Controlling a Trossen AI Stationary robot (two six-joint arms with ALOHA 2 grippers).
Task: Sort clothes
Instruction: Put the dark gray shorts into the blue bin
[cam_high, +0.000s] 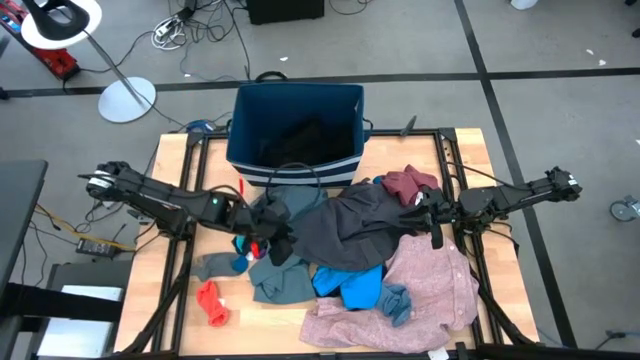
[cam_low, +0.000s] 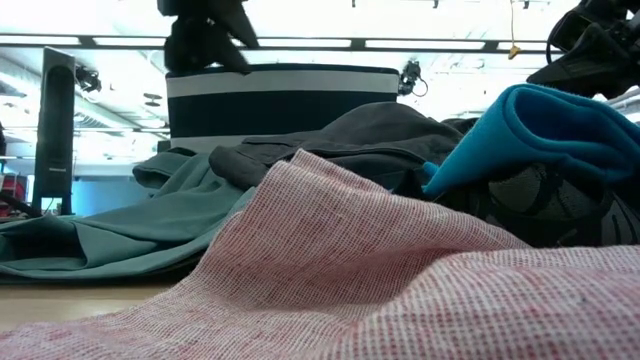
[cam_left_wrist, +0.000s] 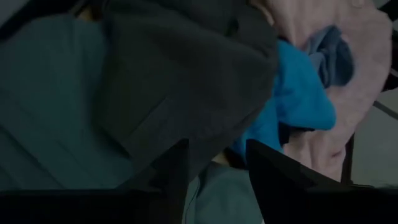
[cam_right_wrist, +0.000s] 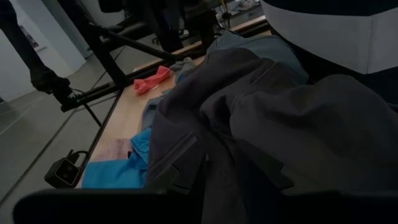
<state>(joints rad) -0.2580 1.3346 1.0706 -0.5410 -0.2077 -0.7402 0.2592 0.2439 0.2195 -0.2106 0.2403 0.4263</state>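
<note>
Currently the step in hand appears to be lifting the dark grey garment (cam_high: 345, 228) out of the pile at the table's centre, just in front of the striped bin (cam_high: 295, 130) at the far edge.

1. Pink shirt (cam_high: 420, 290): largest piece, spread at the near right, partly under the grey garment.
2. Dark grey garment: draped across the middle, between both arms.
3. Teal-grey piece (cam_high: 280, 282): near centre-left, beside the bright blue piece (cam_high: 352, 284).
4. Maroon piece (cam_high: 410, 183): far right of the pile, beside the right arm.
5. Small red piece (cam_high: 211, 302): apart at the near left.

Left gripper (cam_high: 268, 240): at the grey garment's left edge, fingers (cam_left_wrist: 273, 174) spread; its wrist view shows cloth ahead of them, none between them. Right gripper (cam_high: 428, 218): at the garment's right edge, fingers partly closed; whether they pinch cloth cannot be told.

Next move, as judged: close the left fingers on the grey edge, then raise both arms together toward the bin, keeping the blue piece from trailing.
</note>
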